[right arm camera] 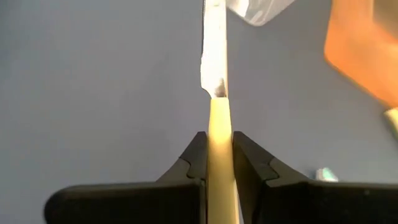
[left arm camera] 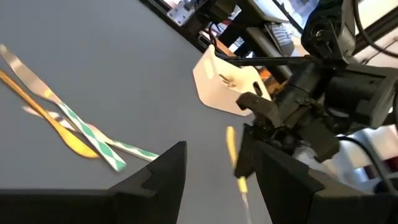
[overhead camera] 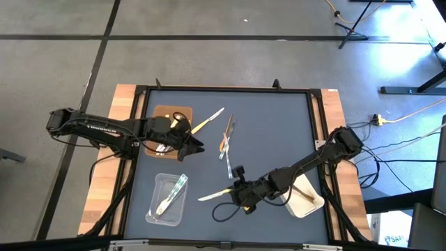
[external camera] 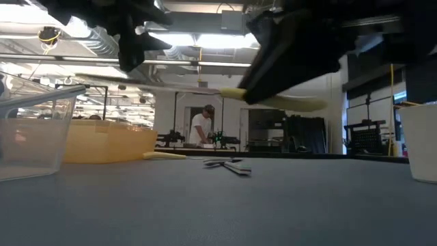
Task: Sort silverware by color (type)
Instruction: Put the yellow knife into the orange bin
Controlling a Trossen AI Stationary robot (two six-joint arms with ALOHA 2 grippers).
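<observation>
- My right tool (right arm camera: pixel 217 155) is clamped on the pale yellow knife (overhead camera: pixel 214 194), held above the tabletop (overhead camera: pixel 279 125) near the front middle.
- I should pass it to my left tool for the brown tray, keeping clear of the clear tray (overhead camera: pixel 155 206).
- My left tool (overhead camera: pixel 197 145) waits part open, empty, beside the brown tray (overhead camera: pixel 162 111).
</observation>
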